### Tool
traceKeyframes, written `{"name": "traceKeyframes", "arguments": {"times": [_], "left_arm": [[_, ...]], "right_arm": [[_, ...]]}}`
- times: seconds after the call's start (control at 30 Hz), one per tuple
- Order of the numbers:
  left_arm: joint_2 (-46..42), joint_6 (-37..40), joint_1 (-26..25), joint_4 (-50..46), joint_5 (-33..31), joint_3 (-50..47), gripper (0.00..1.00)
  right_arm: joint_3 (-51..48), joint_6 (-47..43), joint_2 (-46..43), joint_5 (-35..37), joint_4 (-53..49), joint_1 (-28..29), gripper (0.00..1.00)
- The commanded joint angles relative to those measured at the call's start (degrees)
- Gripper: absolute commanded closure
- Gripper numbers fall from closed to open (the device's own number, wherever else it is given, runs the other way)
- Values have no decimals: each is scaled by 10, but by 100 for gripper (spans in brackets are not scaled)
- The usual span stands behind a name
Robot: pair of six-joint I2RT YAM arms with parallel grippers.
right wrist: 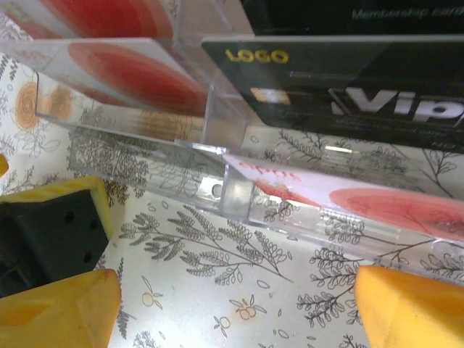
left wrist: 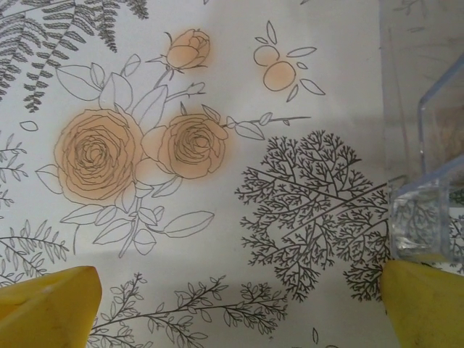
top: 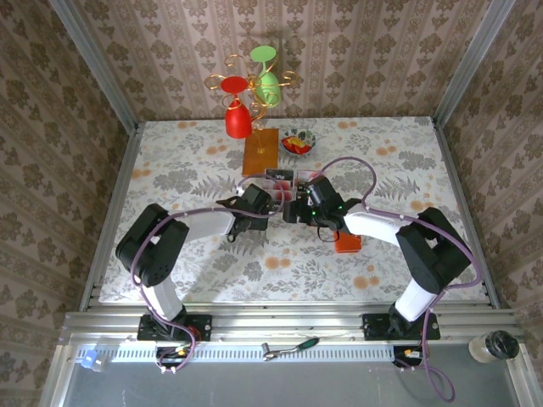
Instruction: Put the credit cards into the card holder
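Left gripper (left wrist: 232, 312): jaws fully spread, empty, beside clear tray (left wrist: 419, 225) corner.
Right gripper (right wrist: 232, 304): wide apart, empty, facing tray.
Credit cards (right wrist: 341, 94): inside tray compartments.
Card holder (top: 348, 244): on table (top: 170, 170), beside right arm.

Bright even light, soft faint shadows, white glare on the clear plastic tray (right wrist: 217, 190), close-up bottom corners blurry

Floral table (top: 382, 161), clear tray (right wrist: 239, 197), orange card holder (top: 349, 244), small bowl (top: 297, 142)
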Motion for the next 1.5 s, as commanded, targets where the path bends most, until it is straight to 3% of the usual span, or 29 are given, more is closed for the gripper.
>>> {"name": "traceKeyframes", "arguments": {"times": [0.0,0.23,0.47,0.57,0.73,0.87,1.03,1.47], "left_arm": [[-36,10,1,-2,8,-13,0],[-136,6,4,-23,16,-51,0],[-267,-16,9,-58,26,-84,0],[-315,-28,9,-67,48,-93,0],[-360,-55,2,-64,88,-107,0],[-362,-64,-20,-58,92,-103,0],[-340,-68,-46,-46,88,-95,0],[-275,-69,-82,-25,95,-65,0]], "right_arm": [[-20,-12,-36,-28,-22,0,15],[-72,-11,-144,-41,-63,0,12],[-131,-11,-306,30,-167,-10,10],[-168,15,-358,21,-210,-56,16],[-235,43,-413,-53,-239,-188,31],[-267,47,-428,-87,-240,-258,44],[-288,64,-414,-124,-210,-290,52],[-299,85,-331,-163,-115,-307,58]]}}
